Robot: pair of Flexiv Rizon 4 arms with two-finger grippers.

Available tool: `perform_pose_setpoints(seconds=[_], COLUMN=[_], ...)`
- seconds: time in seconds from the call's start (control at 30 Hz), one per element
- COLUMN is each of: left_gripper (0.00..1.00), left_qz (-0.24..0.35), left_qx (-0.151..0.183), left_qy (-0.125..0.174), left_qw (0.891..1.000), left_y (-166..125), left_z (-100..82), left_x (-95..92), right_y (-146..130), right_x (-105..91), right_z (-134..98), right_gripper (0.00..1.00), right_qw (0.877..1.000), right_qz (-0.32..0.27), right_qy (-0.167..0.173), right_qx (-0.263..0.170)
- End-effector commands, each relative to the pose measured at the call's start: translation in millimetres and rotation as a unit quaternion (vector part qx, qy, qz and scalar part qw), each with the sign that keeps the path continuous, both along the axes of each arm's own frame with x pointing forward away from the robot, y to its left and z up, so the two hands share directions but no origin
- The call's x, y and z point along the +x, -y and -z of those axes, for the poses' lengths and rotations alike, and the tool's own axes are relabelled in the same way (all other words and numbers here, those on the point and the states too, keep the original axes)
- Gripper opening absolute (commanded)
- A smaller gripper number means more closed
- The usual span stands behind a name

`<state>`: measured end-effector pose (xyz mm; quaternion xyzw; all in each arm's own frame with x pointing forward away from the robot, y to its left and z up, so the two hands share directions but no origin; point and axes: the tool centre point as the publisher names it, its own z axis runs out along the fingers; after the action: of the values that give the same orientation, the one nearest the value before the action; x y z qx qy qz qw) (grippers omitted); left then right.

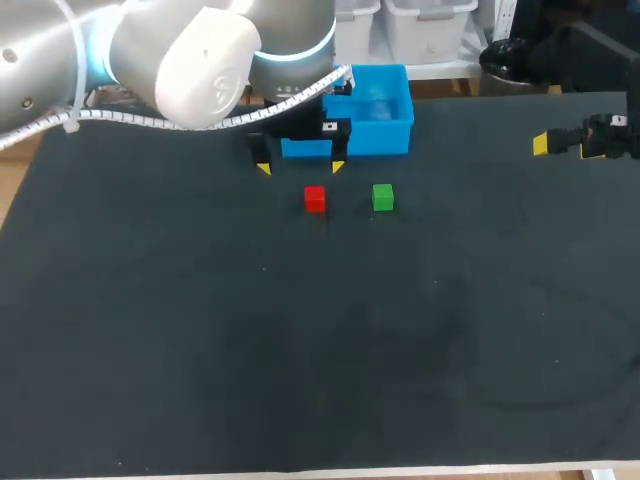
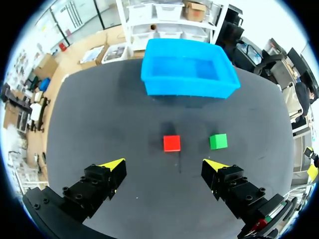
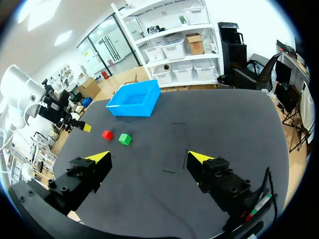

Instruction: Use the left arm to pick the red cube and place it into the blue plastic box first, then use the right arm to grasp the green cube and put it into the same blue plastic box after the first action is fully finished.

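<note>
Head view: red cube (image 1: 315, 199) sits just beside the green cube (image 1: 383, 197), near the blue plastic box (image 1: 395, 137); left gripper (image 1: 300, 167) hovers close by, released and empty, covering part of the box.
Left wrist view: red cube lies ahead of the gripper; probably light, rigid and flat-sided, so pinch two opposite faces.
Right wrist view: right gripper (image 3: 148, 157) released, empty, well apart from both cubes, which look too small to judge.
</note>
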<state>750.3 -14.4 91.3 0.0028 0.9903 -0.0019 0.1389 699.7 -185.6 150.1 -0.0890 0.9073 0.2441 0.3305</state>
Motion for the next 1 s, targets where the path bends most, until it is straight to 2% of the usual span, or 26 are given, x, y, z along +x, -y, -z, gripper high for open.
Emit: perform_pose_setpoints(seconds=[0.03, 0.4, 0.7, 1.0], left_gripper=[1.0, 1.0, 1.0, 1.0], left_qz=[0.0, -0.015, -0.042, -0.016], left_qx=[0.001, -0.002, -0.02, -0.013], left_qy=[-0.002, -0.007, -0.024, -0.048], left_qw=[1.0, 1.0, 0.999, 0.999], left_y=[1, -6, -9, 9], left_z=[-0.1, -0.5, -2.0, 10.3], left_x=[2.5, 1.6, 14.5, 21.7], right_y=[0, 0, 0, 0], right_x=[-0.1, -0.1, -0.1, -0.1], right_z=[0, 0, 0, 0], right_gripper=[1.0, 1.0, 1.0, 1.0], right_qw=[1.0, 1.0, 1.0, 1.0], right_qz=[0.0, 0.0, 0.0, 0.0], right_qy=[0.0, 0.0, 0.0, 0.0], right_qx=[-0.001, -0.001, -0.001, -0.001])
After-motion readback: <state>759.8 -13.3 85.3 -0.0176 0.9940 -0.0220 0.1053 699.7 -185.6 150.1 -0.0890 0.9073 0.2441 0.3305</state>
